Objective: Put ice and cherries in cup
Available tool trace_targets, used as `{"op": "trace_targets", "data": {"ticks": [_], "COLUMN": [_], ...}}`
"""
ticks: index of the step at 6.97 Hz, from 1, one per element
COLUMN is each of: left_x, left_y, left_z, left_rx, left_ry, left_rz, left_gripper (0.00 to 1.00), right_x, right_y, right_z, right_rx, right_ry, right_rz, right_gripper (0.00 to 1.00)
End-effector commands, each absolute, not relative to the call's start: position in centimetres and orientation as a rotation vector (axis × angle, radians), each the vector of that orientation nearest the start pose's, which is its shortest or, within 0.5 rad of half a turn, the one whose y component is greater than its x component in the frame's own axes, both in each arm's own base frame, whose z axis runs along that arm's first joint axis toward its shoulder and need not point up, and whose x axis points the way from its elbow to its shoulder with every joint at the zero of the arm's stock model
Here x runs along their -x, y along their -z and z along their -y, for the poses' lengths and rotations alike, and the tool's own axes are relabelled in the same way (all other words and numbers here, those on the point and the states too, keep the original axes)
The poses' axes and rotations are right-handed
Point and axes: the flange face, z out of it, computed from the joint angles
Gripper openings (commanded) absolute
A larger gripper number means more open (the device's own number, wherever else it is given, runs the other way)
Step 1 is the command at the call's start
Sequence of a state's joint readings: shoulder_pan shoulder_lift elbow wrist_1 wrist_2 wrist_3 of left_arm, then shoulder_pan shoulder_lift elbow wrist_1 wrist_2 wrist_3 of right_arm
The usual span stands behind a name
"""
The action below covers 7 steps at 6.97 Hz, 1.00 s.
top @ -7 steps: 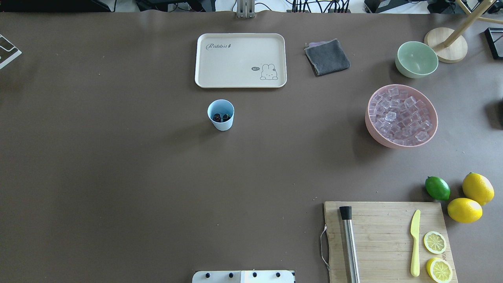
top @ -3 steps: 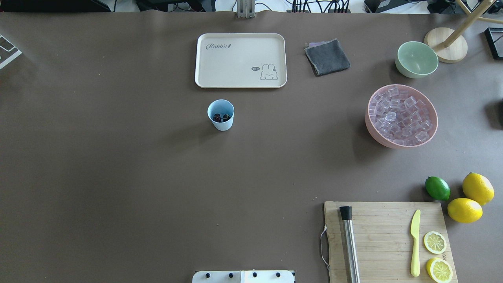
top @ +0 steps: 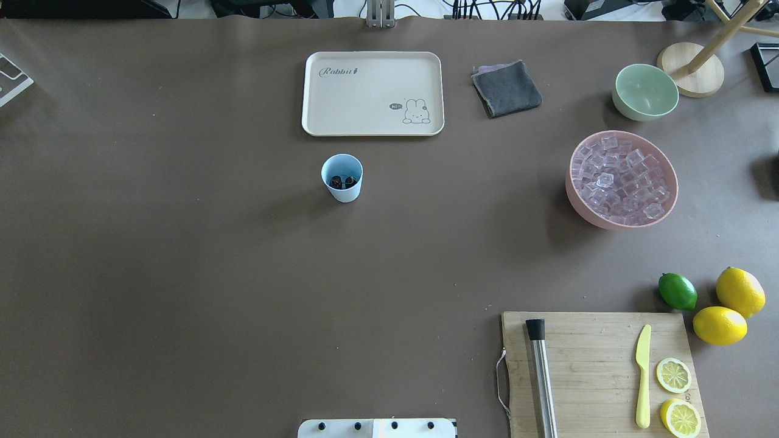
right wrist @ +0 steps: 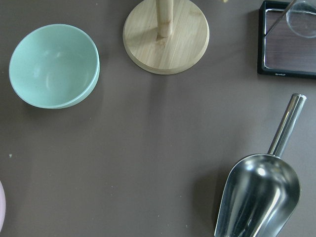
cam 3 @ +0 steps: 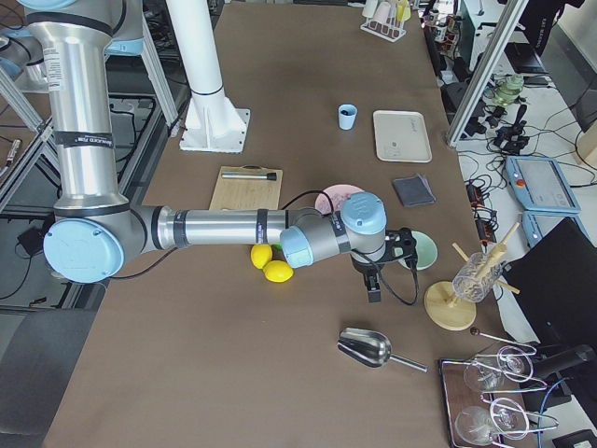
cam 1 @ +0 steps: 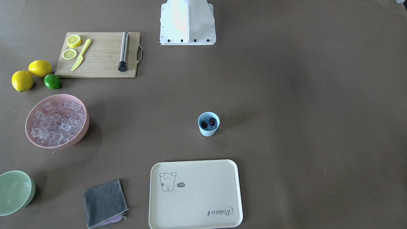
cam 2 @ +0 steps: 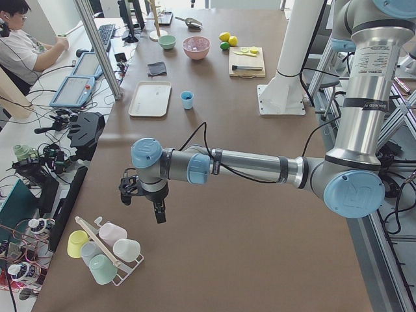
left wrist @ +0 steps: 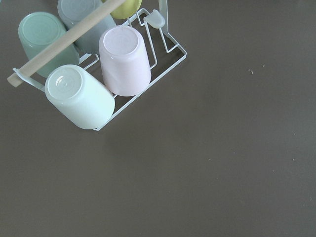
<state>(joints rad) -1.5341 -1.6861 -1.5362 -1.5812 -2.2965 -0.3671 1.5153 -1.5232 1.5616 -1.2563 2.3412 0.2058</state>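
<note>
tray (top: 365,103) near the cup (top: 345,193) reads "rabbit".

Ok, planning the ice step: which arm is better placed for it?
Right: the right gripper hangs near the scoop and pink bowl of ice; the left gripper is by the far cup rack.

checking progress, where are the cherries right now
In the overhead view the cherries lie inside the cup, mid-table, just on the robot's side of the rabbit tray.

A cream tray (top: 371,91) bears the word "Rabbit" in script at one corner. Beside its rabbit drawing (top: 417,112), a small dark speech bubble seems to read "hi".
</note>
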Motion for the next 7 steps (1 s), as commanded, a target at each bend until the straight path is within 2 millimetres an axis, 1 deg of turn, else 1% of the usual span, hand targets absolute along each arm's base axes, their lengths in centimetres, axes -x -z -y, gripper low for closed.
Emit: {"op": "trace_targets", "data": {"ticks": [1, 5, 7], "left_x": [4.7, 4.8, 4.7], "left_y": [-63.6, -64.9, -64.8], "left_z": [53.9, 53.6, 53.6], "left_rx": [0.092, 0.117, 0.117], "left_ry": [0.294, 0.304, 0.305], "left_rz": [-0.724, -0.72, -0.721], "left_gripper": [0.98, 0.98, 0.98], "right_x": [-3.3, -3.1, -3.2], "right_y": [-61.5, -61.4, -61.5], "right_z": [53.0, 53.1, 53.1], "right_rx": [-0.142, -0.148, -0.149], "right_ry": [-0.04, -0.032, -0.033], "right_rz": [0.798, 0.796, 0.79], "right_gripper": [1.0, 1.0, 1.0]}}
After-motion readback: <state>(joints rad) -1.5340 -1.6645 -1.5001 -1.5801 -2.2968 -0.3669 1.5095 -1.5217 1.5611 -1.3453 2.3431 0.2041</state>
